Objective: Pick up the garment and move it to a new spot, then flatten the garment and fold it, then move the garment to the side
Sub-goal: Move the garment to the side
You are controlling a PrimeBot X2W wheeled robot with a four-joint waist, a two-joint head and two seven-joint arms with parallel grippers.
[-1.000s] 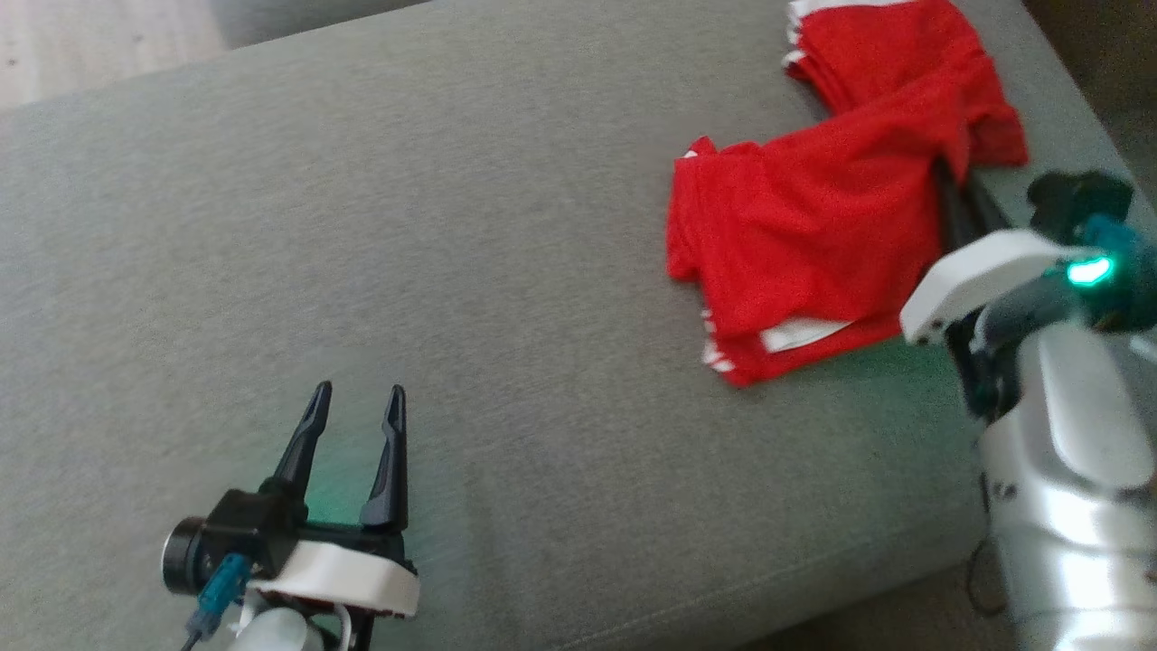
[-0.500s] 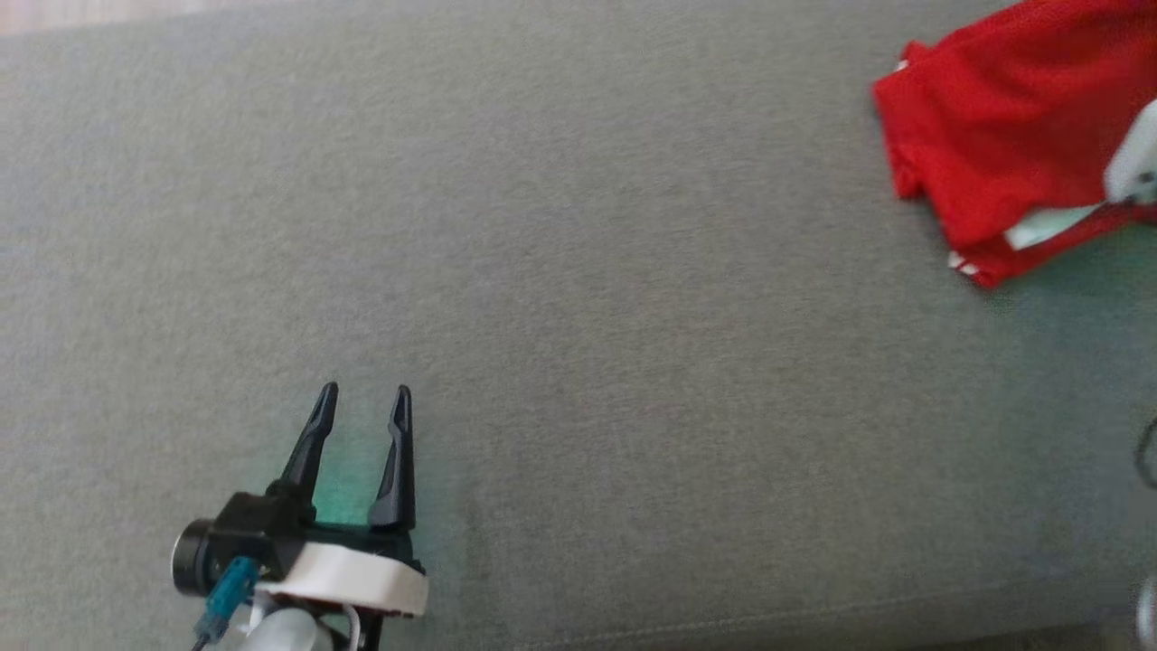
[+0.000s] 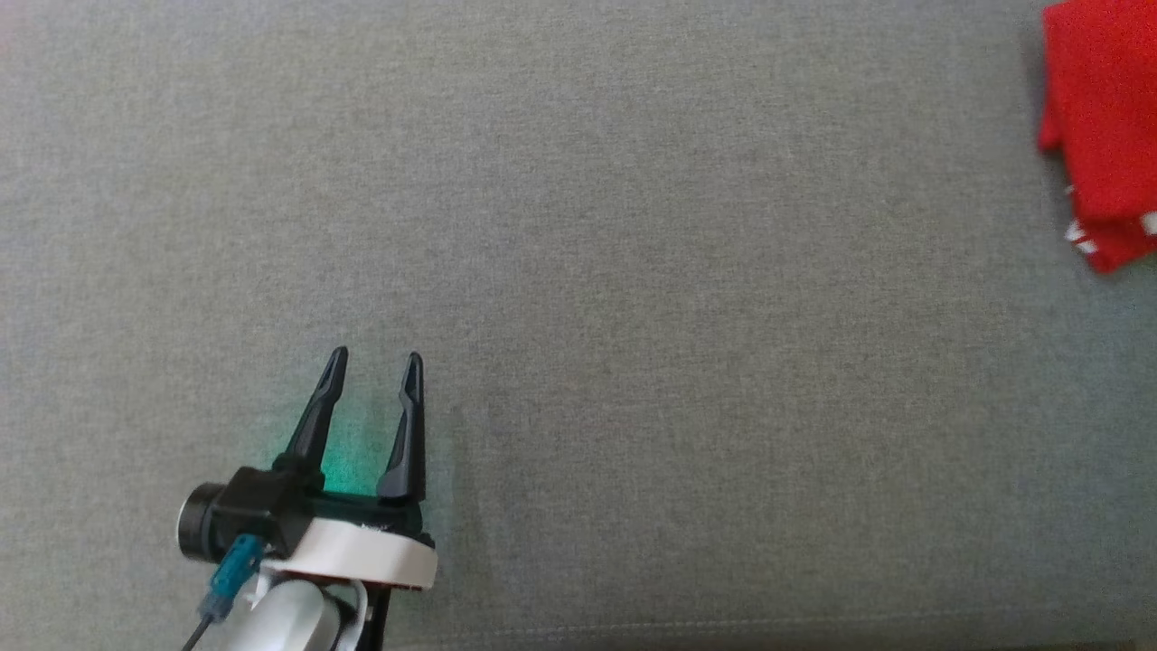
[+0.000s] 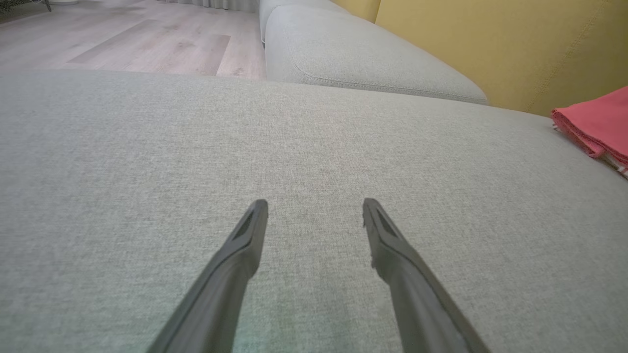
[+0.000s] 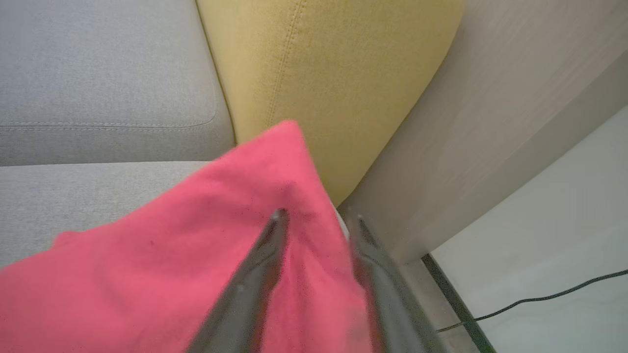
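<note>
- Two risks in the head view. The left gripper (image 3: 376, 354) sits at the lower left over bare sofa seat (image 3: 633, 226), with its fingers spread wide and nothing between them. The red garment (image 3: 1103, 136) lies at the far right edge, cut off by the frame and well apart from that gripper. With so little of the cloth visible, any judgement of its lie or folds from here would be unreliable. A flattening move planned on this view could miss a tucked layer.
- Left wrist view: the left gripper (image 4: 315, 203) points along the empty seat, close to the fabric. The garment (image 4: 596, 122) rests at the far right, near the yellow back cushion (image 4: 515, 49). To help, this arm must cross the seat. Fingertips running this low could drag on the upholstery or push the cloth into a heap instead of getting under an edge.
- Right wrist view: the right gripper (image 5: 320, 219) is over the garment (image 5: 196, 245). Its fingers stand a little apart with red cloth between and beneath them. The picture is blurred, so I cannot tell whether they are pinching the cloth or are free of it.
- The garment's corner sits at the seat's end, beside the yellow cushion (image 5: 333, 73), with the floor (image 5: 539, 220) and a cable (image 5: 539, 298) below. A thin or partial hold here could let the cloth slip off the end or catch only one layer, leaving the rest behind.
</note>
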